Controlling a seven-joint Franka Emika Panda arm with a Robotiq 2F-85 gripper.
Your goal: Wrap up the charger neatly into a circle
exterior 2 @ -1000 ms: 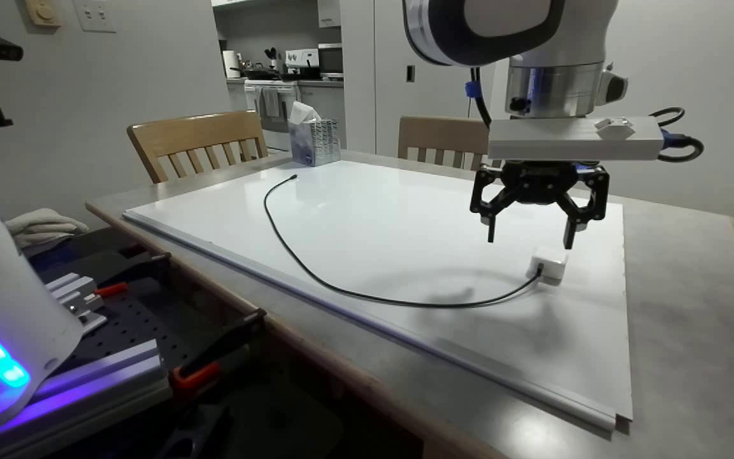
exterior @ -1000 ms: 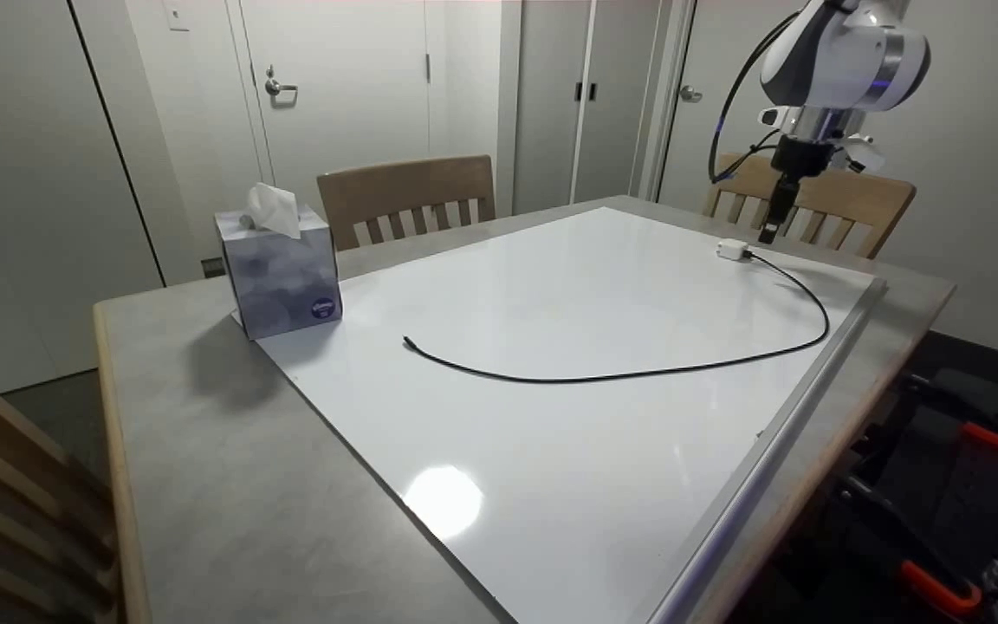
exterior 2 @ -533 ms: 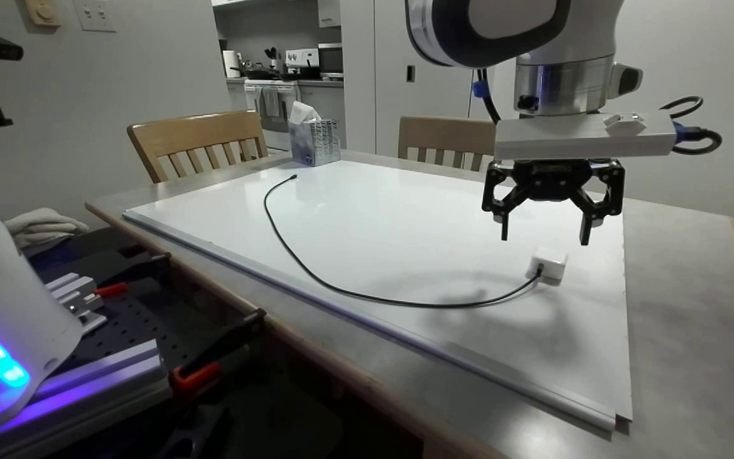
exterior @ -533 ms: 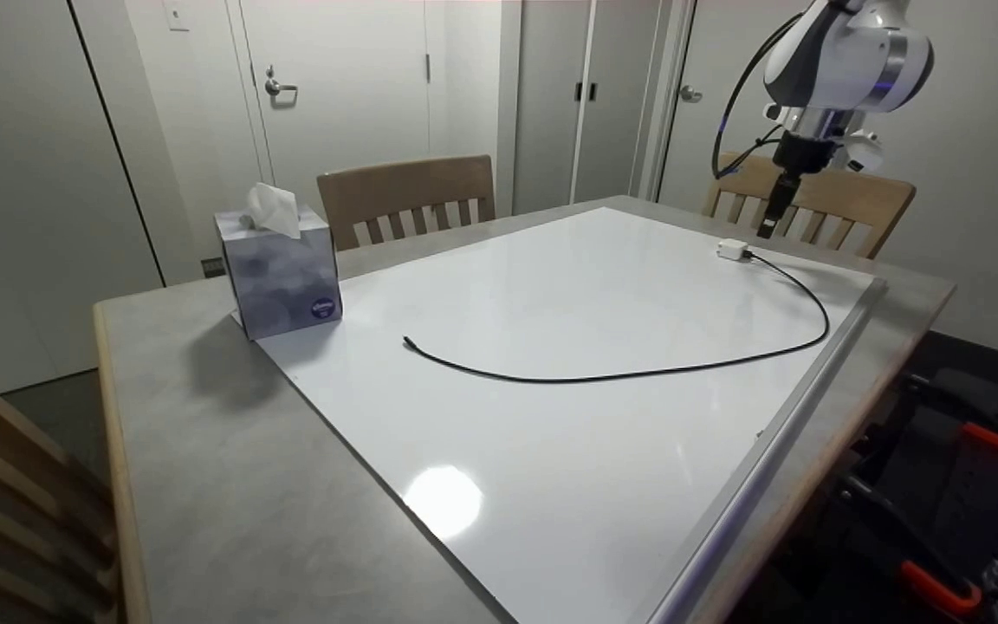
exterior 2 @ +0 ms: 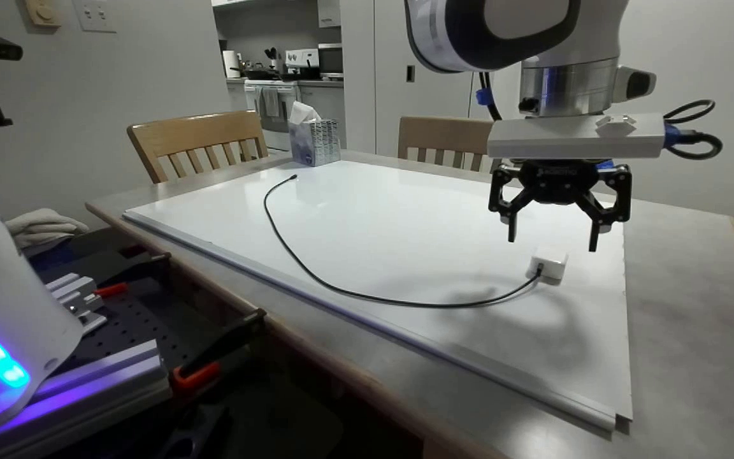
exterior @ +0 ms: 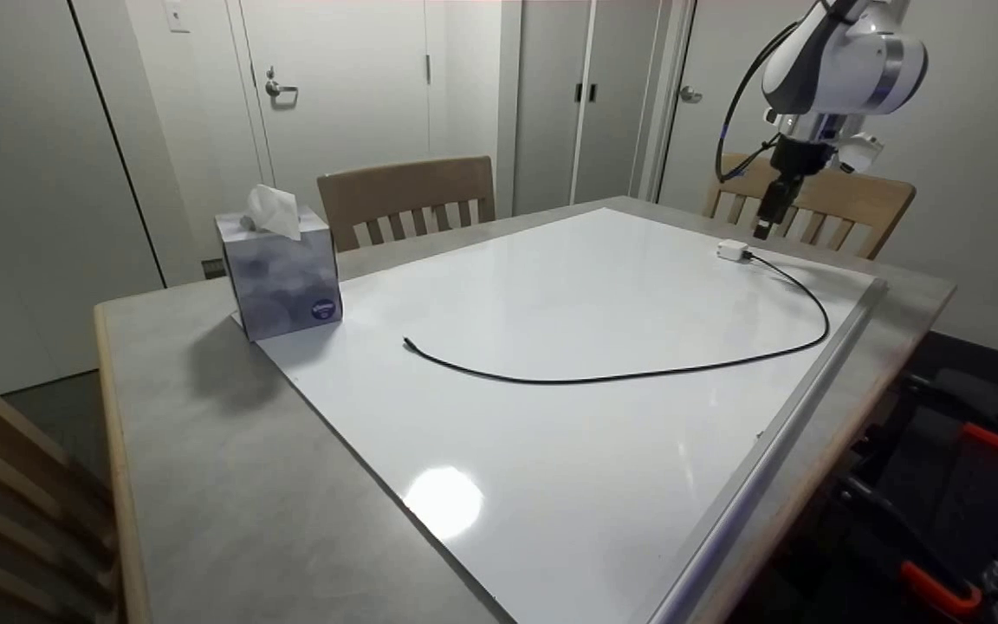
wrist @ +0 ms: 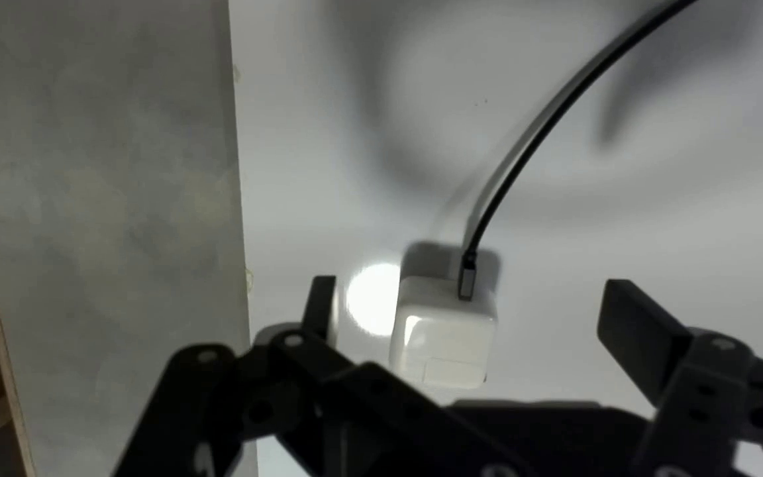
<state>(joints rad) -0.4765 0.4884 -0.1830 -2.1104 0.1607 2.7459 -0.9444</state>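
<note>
The table (exterior: 196, 485) has a gray top bordered in wood. A white board (exterior: 586, 485) lies flat on it, with a metal rail (exterior 2: 571, 401) fitted along 1 edge, beside the table edge. The robot arm (exterior: 850, 69) extends over the table. In an exterior view, 3 wooden chairs (exterior: 408, 186) are positioned at the table edges. The tissue box (exterior: 282, 282) stands upright at 1 corner of the board, close to a table edge; a white tissue (exterior: 274, 210) projects from its top.

The claw (exterior 2: 552, 243) is suspended above the board, near the board edge that adjoins the rail. It is in the released condition: its 2 black fingers (wrist: 643, 334) are spread well apart.

The charger (exterior: 581, 380) lies on the board in both exterior views. Its black cable (wrist: 557, 116) follows 1 broad bend, passing close to the rail. The white adapter (wrist: 448, 338) rests near the board edge that adjoins the rail, lower than the claw and apart from it. In the wrist view, the adapter appears between the fingers, nearer the left finger. A small connector (wrist: 467, 283) joins the cable to the adapter. The plug (exterior 2: 294, 176) at the free end lies near the tissue box.
</note>
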